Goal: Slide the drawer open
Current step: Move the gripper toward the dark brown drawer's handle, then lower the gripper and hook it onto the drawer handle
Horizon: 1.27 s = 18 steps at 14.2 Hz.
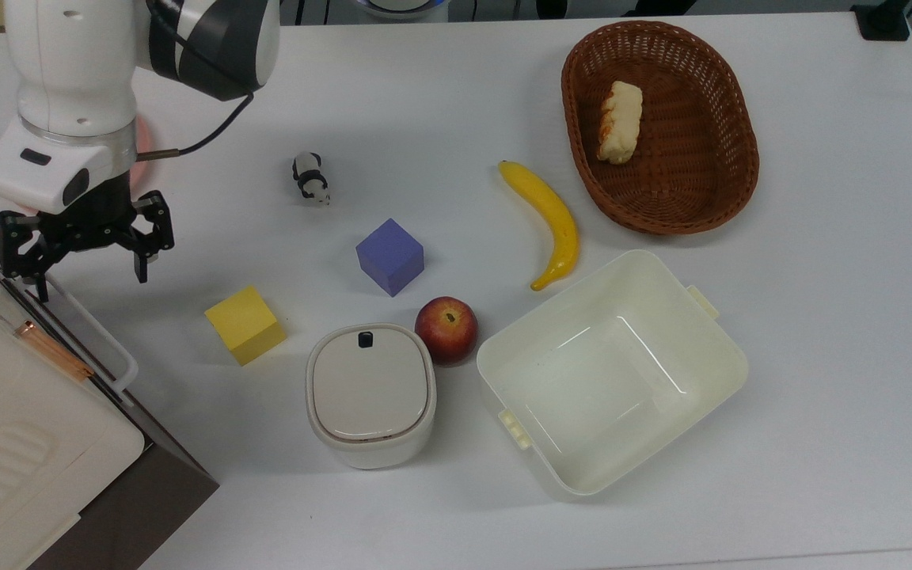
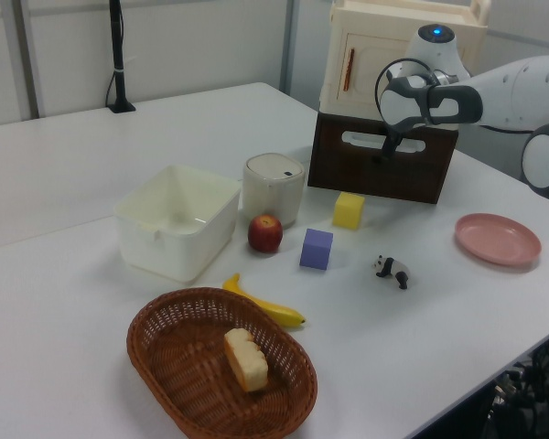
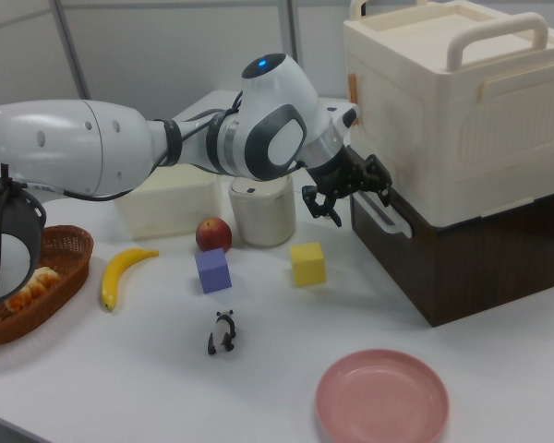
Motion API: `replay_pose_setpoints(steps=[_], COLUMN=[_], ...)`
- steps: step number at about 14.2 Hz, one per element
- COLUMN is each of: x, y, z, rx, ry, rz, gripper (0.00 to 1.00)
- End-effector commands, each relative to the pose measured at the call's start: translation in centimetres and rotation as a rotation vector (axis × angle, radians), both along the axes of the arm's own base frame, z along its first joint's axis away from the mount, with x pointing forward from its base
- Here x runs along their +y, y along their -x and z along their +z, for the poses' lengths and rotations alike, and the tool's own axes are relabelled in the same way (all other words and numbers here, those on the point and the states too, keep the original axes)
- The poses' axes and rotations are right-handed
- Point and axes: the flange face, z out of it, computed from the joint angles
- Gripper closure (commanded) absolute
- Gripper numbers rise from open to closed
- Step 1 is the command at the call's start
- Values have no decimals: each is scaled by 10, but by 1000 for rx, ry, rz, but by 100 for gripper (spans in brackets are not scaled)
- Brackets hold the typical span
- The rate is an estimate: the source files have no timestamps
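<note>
We have our gripper spread wide, holding nothing, hanging right at the front of the drawer; that drawer is the dark brown wooden box under the cream cabinet, at the top view's lower left corner of the table, and it looks shut; its white bar handle runs diagonally across the dark front, from the top view's upper left down towards its lower right, and our fingers sit at the upper end of it; in the right view one fingertip seems to reach about the handle's middle, though we cannot tell whether it touches; we judge the grasp not yet made, so the fingers need to straddle the bar across its long axis before we pull away from the cabinet, towards the yellow cube, which lies just in front of the drawer.
</note>
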Motion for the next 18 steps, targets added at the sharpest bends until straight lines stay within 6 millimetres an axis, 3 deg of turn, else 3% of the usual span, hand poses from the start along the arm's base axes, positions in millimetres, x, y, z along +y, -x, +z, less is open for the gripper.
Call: replay_pose_setpoints(steps=[1, 8, 11, 18], x=[-3, -3, -3, 11], y=[-6, -5, -6, -7], z=[-13, -22, -35, -43], rx=[-1, 21, 47, 64], ry=[30, 53, 62, 59], rz=[23, 35, 40, 56], gripper=[0, 0, 0, 0])
